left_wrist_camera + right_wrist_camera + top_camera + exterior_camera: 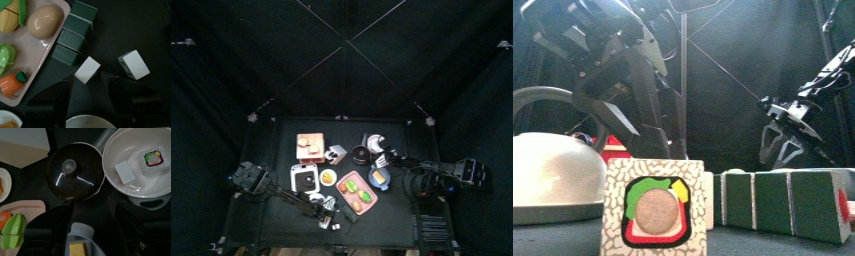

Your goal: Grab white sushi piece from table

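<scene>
A white sushi piece (87, 69) lies on the black table (137, 27), just past the tips of my left gripper (89, 79), in line with the gap between them. Its jaws stand open and hold nothing. A second white piece (134, 64) lies just beyond one fingertip. In the top view my left gripper (322, 206) hangs low near the table's front edge. My right gripper (97, 210) is open and empty, over a black pot lid (70, 172) and a white bowl (127, 148).
A row of dark green blocks (72, 32) runs beside a pink tray (41, 47) holding toy corn, an egg and vegetables. The white bowl holds a sushi roll (153, 157) and a white slab. A white kettle (553, 172) and a speckled sushi block (653, 210) stand at the front.
</scene>
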Controlling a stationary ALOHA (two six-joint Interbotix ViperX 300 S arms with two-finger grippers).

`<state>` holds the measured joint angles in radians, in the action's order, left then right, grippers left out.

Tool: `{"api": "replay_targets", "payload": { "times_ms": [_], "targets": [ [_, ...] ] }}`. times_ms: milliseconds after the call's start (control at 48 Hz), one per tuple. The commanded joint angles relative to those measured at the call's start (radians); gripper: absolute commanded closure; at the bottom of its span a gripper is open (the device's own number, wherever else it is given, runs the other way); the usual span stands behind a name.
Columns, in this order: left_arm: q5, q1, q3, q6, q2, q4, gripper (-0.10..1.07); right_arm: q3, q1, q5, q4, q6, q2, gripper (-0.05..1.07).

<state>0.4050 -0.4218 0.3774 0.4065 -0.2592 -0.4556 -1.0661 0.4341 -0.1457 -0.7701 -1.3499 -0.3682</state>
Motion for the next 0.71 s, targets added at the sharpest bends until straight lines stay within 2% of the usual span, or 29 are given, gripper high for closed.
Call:
{"api": "replay_targets", "payload": {
  "times_ms": [0,688],
  "targets": [
    [-0.012,0.002,-0.006,-0.005,0.023,-0.015,0.12,0.018,-0.002,0.003,0.0,0.002,-0.008,0.12],
    [-0.071,0.02,-0.009,-0.015,0.009,-0.074,0.12,0.009,-0.002,0.005,0.002,0.002,-0.003,0.12]
  ]
}}
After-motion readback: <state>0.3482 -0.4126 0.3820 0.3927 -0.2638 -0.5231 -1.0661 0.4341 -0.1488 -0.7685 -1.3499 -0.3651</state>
